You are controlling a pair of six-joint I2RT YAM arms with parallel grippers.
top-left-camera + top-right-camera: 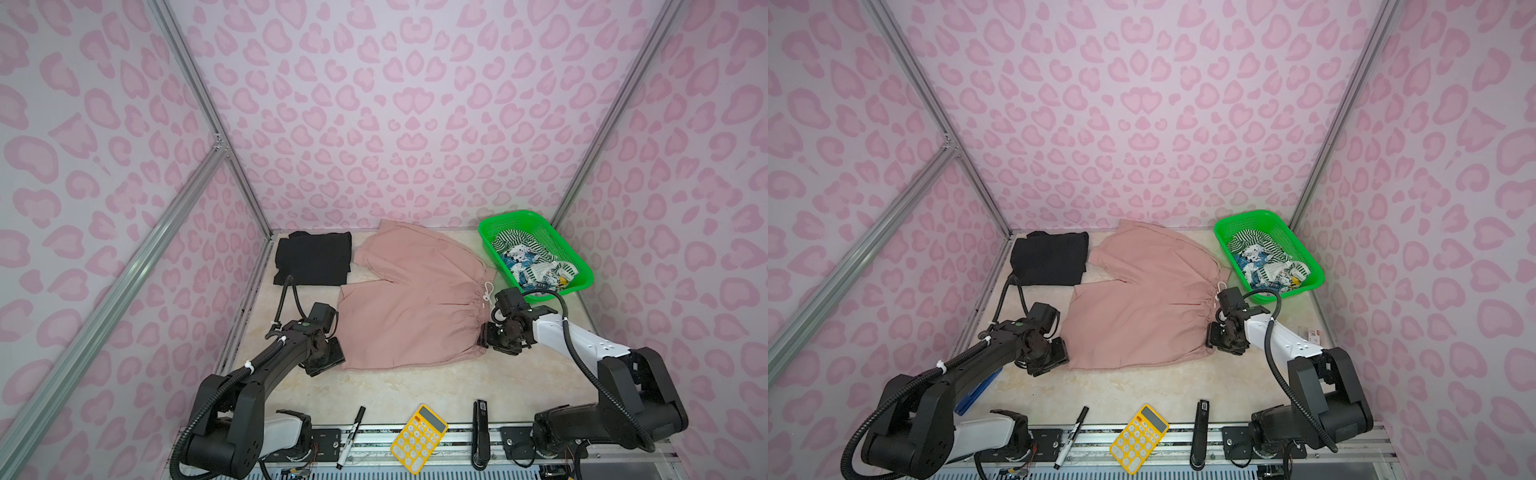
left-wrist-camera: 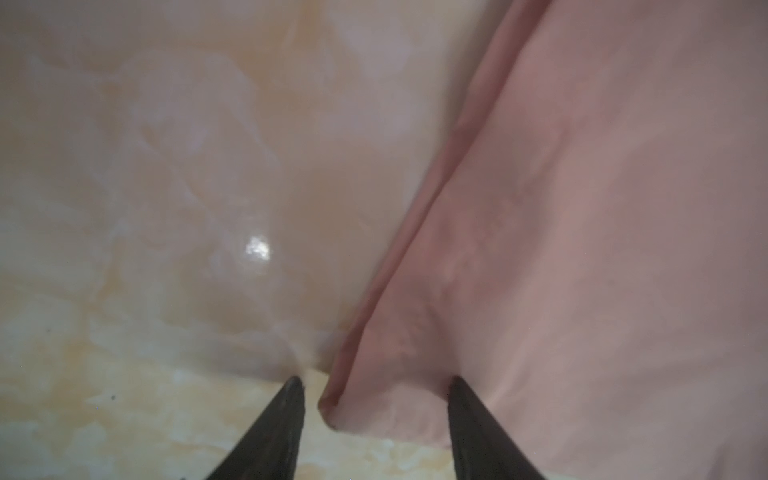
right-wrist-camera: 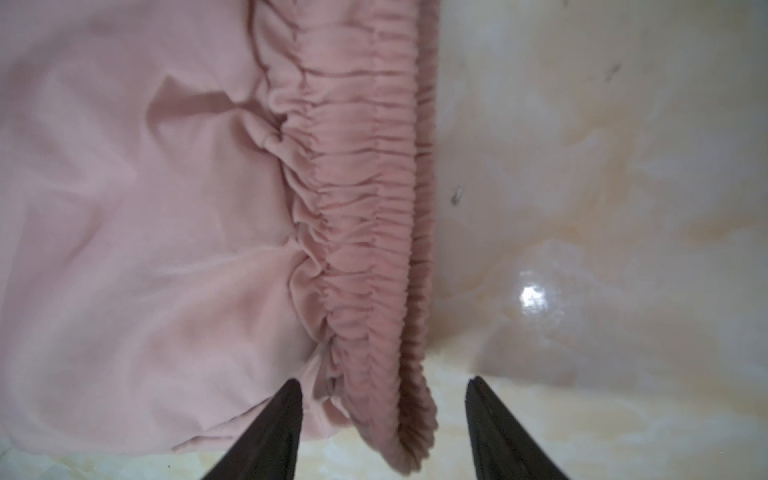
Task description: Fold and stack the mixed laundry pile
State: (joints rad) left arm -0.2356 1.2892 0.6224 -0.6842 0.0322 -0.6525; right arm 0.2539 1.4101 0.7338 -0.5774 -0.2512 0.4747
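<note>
While smaller pieces wait in the green basket [image 1: 540, 230] at far right, the dusty-pink shorts [image 1: 411, 307] lie spread flat across the middle of the bench [image 1: 415, 390] in both top views. Their waistband is to the right, with the white cord [image 1: 487, 293] showing. A black garment [image 1: 313, 259], folded square, sits at the far left corner, just beside the far pink leg. A striped piece [image 1: 513, 241] and a blue-white printed piece [image 1: 519, 259] lie crumpled in the basket. The left jaws sit low at the near leg's hem corner, the right jaws at the near end of the waistband.

Left wrist view: the jaws are spread, the hem corner [image 2: 345, 411] lying between the fingertips [image 2: 293, 390], not pinched.

Right wrist view: the jaws are spread either side of the gathered waistband [image 3: 365, 208], gripping nothing.

Folding the shorts seems to be the step in hand. The next move likely calls for both jaws to close on the near edge and carry it over the far leg. Open bench lies along the near side, where a calculator [image 1: 419, 438] and marker [image 1: 351, 436] sit at the front edge. On the far side, the wall, black garment and basket leave little room.
</note>
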